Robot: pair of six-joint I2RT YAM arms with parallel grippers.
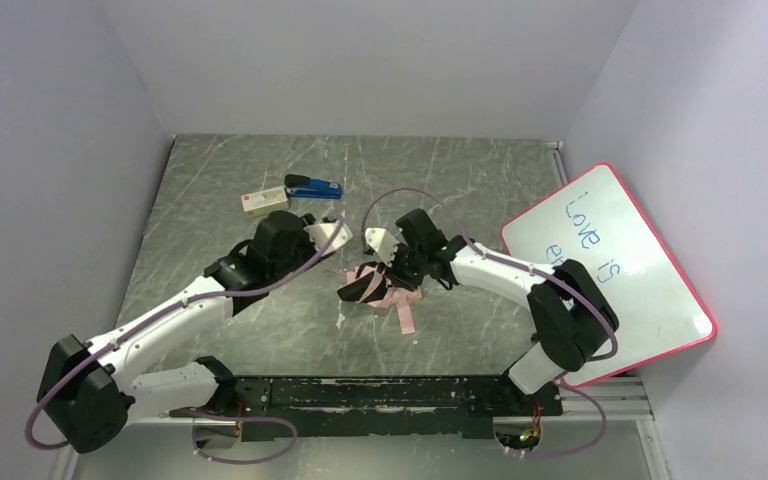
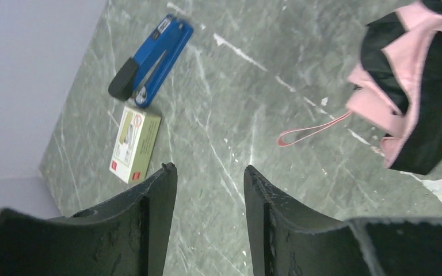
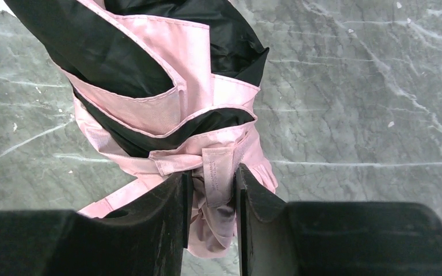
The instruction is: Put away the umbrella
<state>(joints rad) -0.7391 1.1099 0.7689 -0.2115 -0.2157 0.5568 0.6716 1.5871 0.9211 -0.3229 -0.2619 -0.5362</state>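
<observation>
The umbrella [image 1: 375,285] is a folded bundle of pale pink and black fabric lying at the table's middle. My right gripper [image 1: 392,262] is on its far end. In the right wrist view the umbrella [image 3: 167,86] fills the upper left, and my right gripper [image 3: 212,175] is shut on its bunched pink fabric and strap tab. My left gripper [image 1: 332,232] hovers just left of it, open and empty [image 2: 210,171]. In the left wrist view the umbrella [image 2: 414,86] lies at the upper right, with a thin pink strap loop [image 2: 313,131] on the table. The shaft and handle are hidden.
A blue stapler [image 1: 312,187] and a small white and green box [image 1: 264,201] lie at the back left; both show in the left wrist view, stapler [image 2: 152,60] and box [image 2: 135,144]. A red-framed whiteboard [image 1: 610,270] leans at the right edge.
</observation>
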